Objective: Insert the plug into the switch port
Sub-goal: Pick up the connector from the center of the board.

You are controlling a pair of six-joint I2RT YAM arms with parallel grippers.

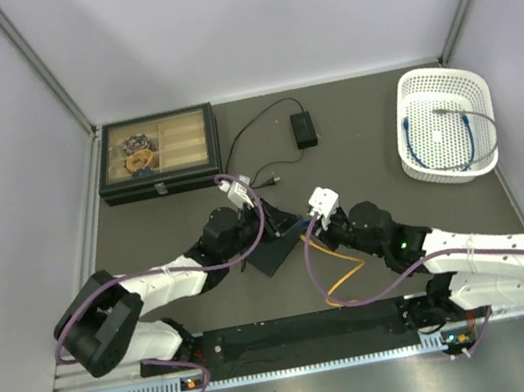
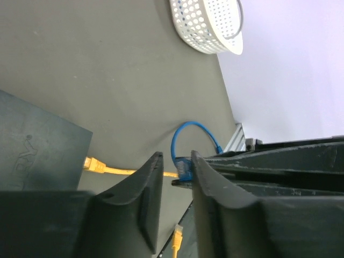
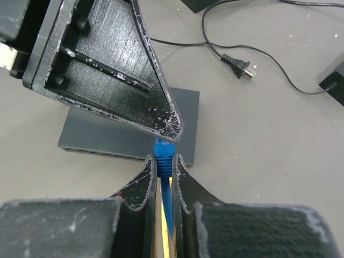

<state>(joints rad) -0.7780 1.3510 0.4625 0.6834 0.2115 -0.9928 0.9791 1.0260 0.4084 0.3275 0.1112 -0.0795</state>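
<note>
The right gripper point(image 3: 164, 161) is closed tight on the blue plug point(image 3: 164, 152), pinching it just behind its head. The plug's long axis runs straight out from the fingers, and its nose points at the left gripper's fingers, well above the switch point(image 3: 129, 134). The tip is in the air at those fingertips. The plug is not seated.

The switch lies flat near the middle of the bench, a little toward the near edge. A yellow cable point(image 2: 95, 165) meets its near edge.

The left gripper point(image 2: 176, 157) hovers over the switch with its fingers a narrow gap apart and the blue plug's head between them.

The blue lead point(image 2: 188, 129) loops back behind the plug. A black power brick point(image 1: 304, 129) with a thin lead sits toward the far edge. A compartment case point(image 1: 158, 153) is in the far left corner and a white basket point(image 1: 442, 124) in the far right.
</note>
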